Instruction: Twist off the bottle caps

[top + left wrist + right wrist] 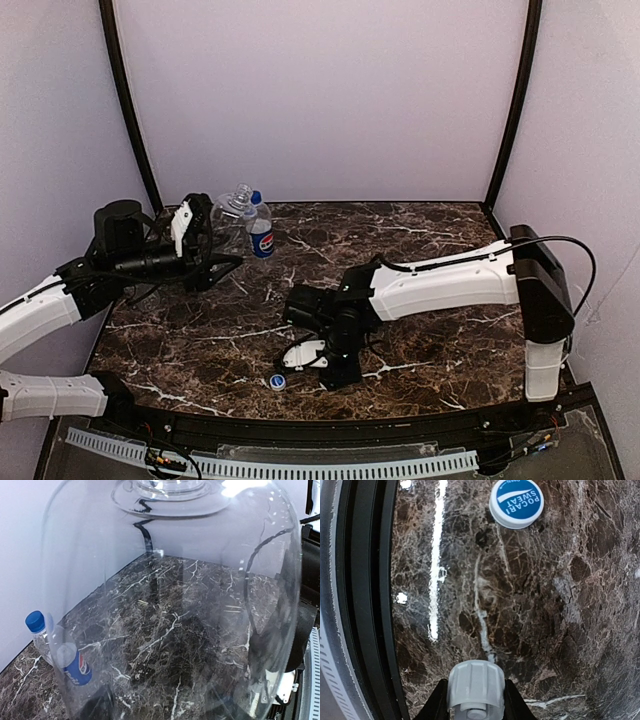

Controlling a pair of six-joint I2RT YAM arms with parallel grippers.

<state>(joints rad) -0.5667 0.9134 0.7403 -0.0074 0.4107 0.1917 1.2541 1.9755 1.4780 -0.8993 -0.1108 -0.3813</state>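
Note:
My left gripper (pixel 220 238) is shut on the unlabelled clear bottle (pixel 234 206) and holds it off the table at the back left. The bottle's neck is open, and it fills the left wrist view (pixel 165 605). The Pepsi bottle (pixel 261 236) stands just right of it with its plain blue cap (pixel 256 198) on; it also shows in the left wrist view (pixel 76 667). My right gripper (pixel 475 692) is shut on the white cap (pixel 475 680), low over the table's front. The white cap with the blue top (pixel 516 502) lies loose on the table (pixel 277 381). The bottle with the blue band is out of view.
The marble table (pixel 420 235) is walled in at the back and both sides by pale panels with black corner posts (pixel 128 100). A black raised rim (pixel 365 605) runs along the front edge, close to my right gripper (pixel 325 362).

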